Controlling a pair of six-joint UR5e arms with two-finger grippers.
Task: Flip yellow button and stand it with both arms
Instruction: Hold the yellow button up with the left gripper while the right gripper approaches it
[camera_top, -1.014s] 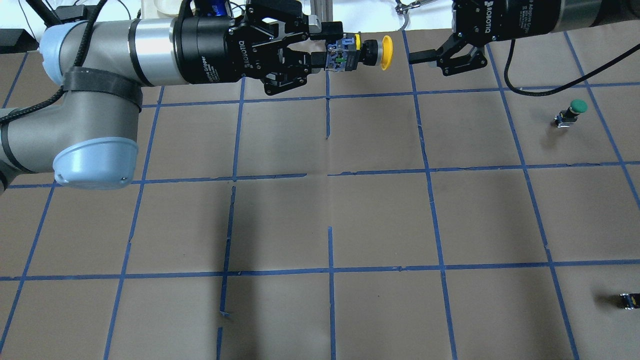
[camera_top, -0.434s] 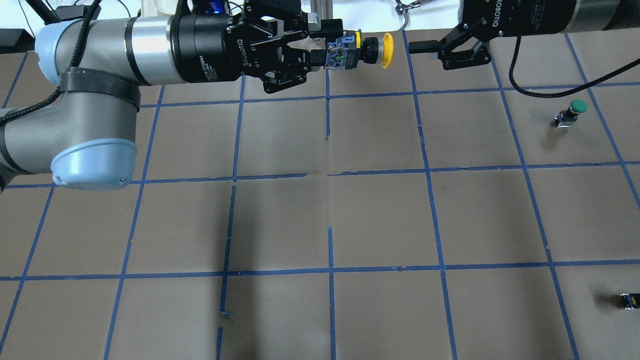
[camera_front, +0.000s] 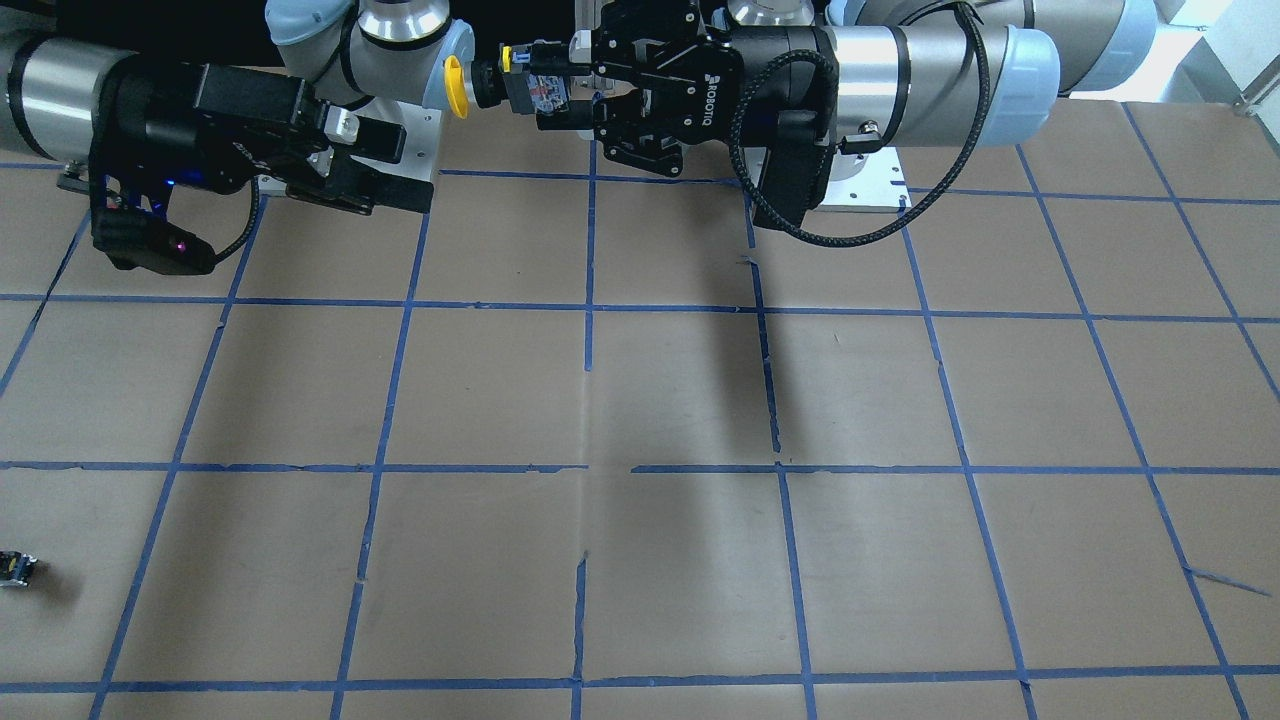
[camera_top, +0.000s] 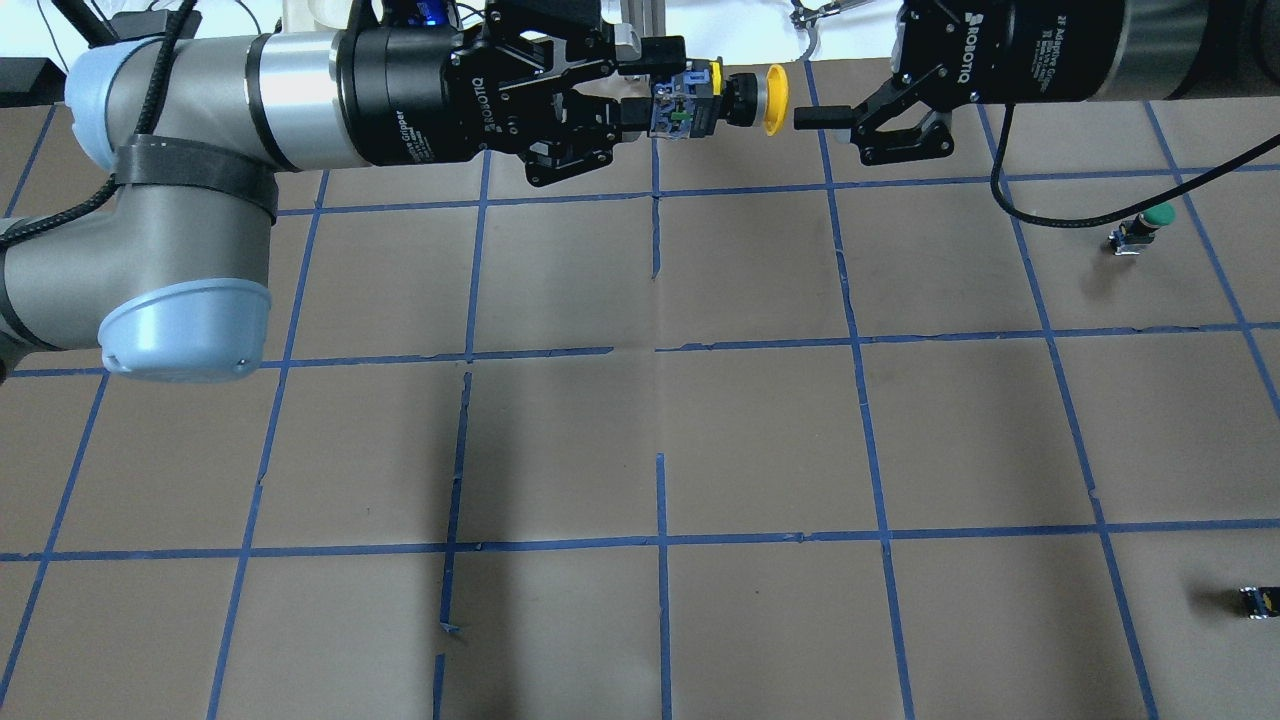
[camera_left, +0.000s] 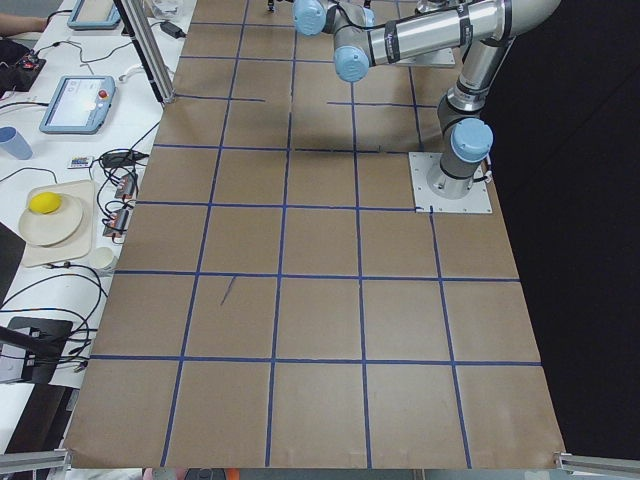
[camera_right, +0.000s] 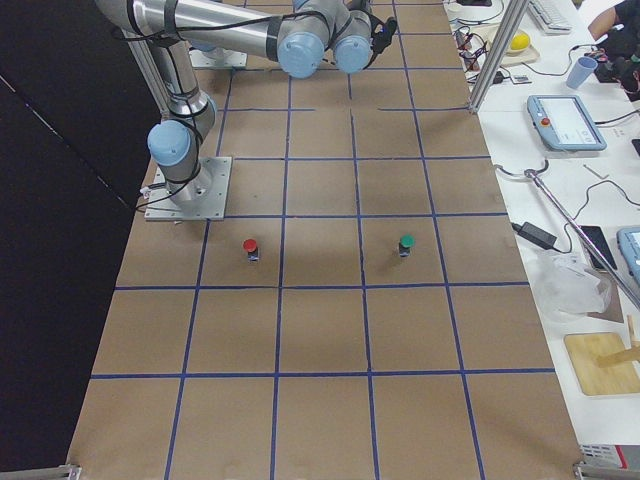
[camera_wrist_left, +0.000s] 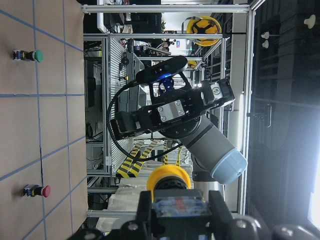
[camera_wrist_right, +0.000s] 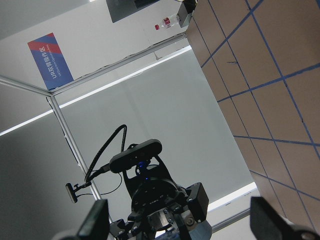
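The yellow button (camera_top: 772, 98) lies horizontal in the air over the table's far edge, its cap pointing at the right arm. My left gripper (camera_top: 655, 85) is shut on its black-and-grey switch body. The left wrist view shows the button (camera_wrist_left: 171, 179) between the fingers (camera_wrist_left: 144, 210). My right gripper (camera_top: 812, 118) is open and empty, level with the cap and a short gap from it. Its fingers (camera_wrist_right: 97, 220) stand wide apart in the right wrist view. From the front the button (camera_front: 455, 84) sits between the left gripper (camera_front: 560, 90) and the right gripper (camera_front: 400, 168).
A green-capped button (camera_top: 1145, 225) stands on the brown paper at the right. A red-capped button (camera_right: 250, 247) stands near the robot's base. It stands at the near right edge. Blue tape lines grid the table.
My right gripper has moved left, closing most of the gap to the yellow cap. My left gripper has held the button almost still.
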